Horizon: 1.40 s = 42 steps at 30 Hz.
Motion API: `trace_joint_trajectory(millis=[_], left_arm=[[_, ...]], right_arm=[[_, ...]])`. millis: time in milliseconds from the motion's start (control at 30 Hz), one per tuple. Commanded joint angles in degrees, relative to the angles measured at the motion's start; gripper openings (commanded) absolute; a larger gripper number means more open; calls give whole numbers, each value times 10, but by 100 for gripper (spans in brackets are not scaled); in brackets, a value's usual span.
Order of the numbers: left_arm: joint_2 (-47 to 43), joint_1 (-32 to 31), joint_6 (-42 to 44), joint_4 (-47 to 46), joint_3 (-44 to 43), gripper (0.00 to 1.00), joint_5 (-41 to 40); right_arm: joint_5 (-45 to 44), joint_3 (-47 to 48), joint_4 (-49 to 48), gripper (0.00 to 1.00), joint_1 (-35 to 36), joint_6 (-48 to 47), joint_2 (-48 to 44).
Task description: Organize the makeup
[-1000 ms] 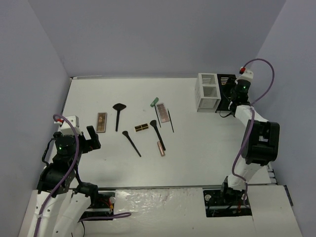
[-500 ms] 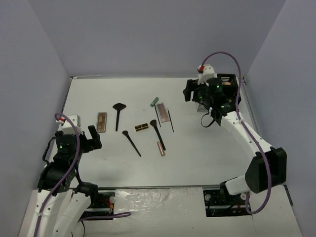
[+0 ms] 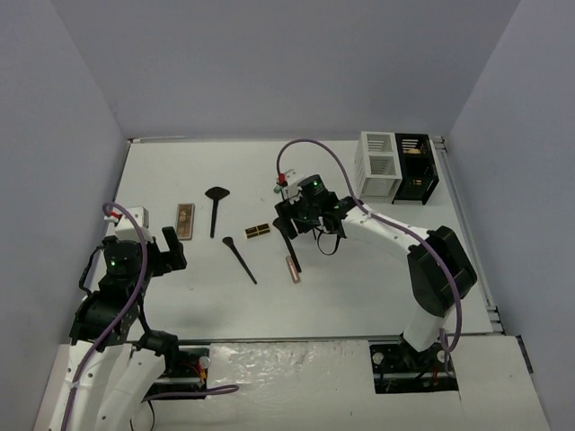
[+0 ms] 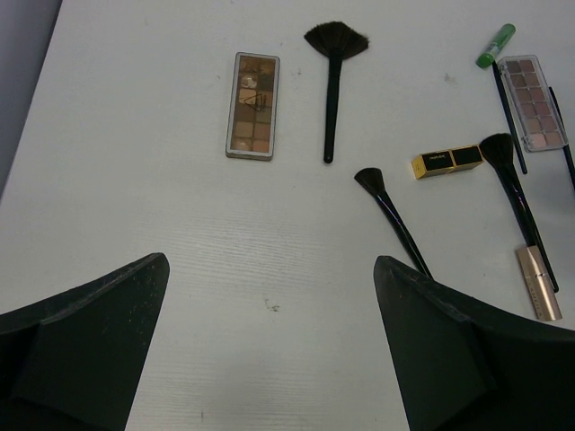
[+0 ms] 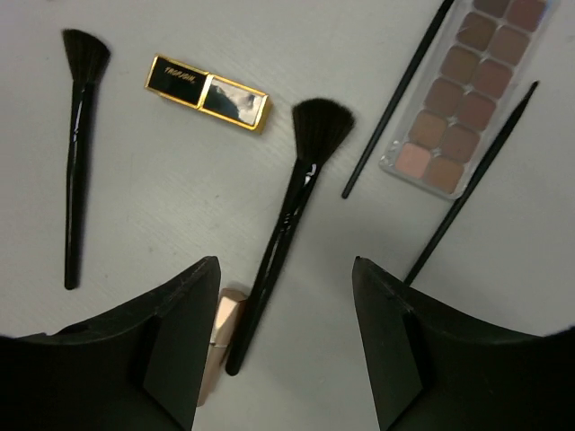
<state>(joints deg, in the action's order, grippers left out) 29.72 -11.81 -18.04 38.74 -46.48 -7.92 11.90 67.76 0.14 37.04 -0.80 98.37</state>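
While two palettes (image 4: 252,105) lie flat, two boxes (image 3: 378,166) stand.

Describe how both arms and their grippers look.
The left arm and right arm have white shells, black joints, a looping purple cable and a green light each. The left gripper and right gripper have matte black, wedge-shaped fingers.

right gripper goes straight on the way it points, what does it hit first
Probably the round-headed black brush: its handle lies between the right gripper's open fingers. Depth is unclear.
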Motion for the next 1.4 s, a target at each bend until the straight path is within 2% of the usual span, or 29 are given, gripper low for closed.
trace_joint_trajectory(millis=[0,67,200,467,967,1233,1367], left_arm=[[16,6,2,-27,-12,97,0],[18,6,2,-28,-12,97,1],[20,6,2,-26,-12,97,1],[23,7,1,-26,-13,97,-3],[27,10,1,-24,-14,97,-2],[25,10,0,-24,-14,97,-1],[24,10,0,-24,-13,97,-1]], right_arm=[[-117,-18,-9,56,76,103,-23],[-171,-32,-7,56,114,141,-18],[-233,-63,-6,49,136,206,-9],[-304,-100,-6,44,180,289,3],[-322,-113,-18,35,219,310,24],[-320,-109,-24,20,223,310,40],[-331,-105,-24,3,223,300,15]])
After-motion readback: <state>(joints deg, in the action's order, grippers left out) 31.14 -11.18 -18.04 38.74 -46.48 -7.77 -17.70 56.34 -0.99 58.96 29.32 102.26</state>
